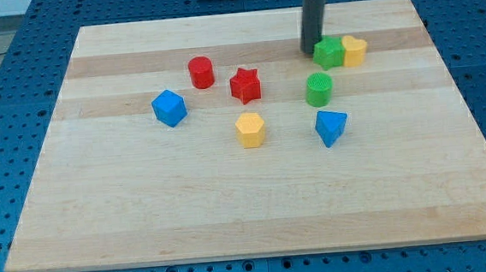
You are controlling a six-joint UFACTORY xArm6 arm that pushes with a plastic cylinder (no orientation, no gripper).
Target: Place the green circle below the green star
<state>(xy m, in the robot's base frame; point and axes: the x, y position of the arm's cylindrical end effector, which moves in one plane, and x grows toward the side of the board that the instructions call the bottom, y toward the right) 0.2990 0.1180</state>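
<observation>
The green circle (319, 89) is a short green cylinder right of the board's centre. The green star (329, 52) lies just above it, towards the view's top, and touches a yellow block (354, 50) on its right. The circle sits directly below the star with a small gap between them. My tip (312, 50) is the lower end of the dark rod, down on the board at the star's left edge, touching or almost touching it.
A red cylinder (201, 72) and a red star (244, 84) lie left of the green circle. A blue cube (169, 107) is further left. A yellow hexagon (249, 129) and a blue triangular block (330, 127) lie lower. The wooden board (231, 214) rests on a blue perforated table.
</observation>
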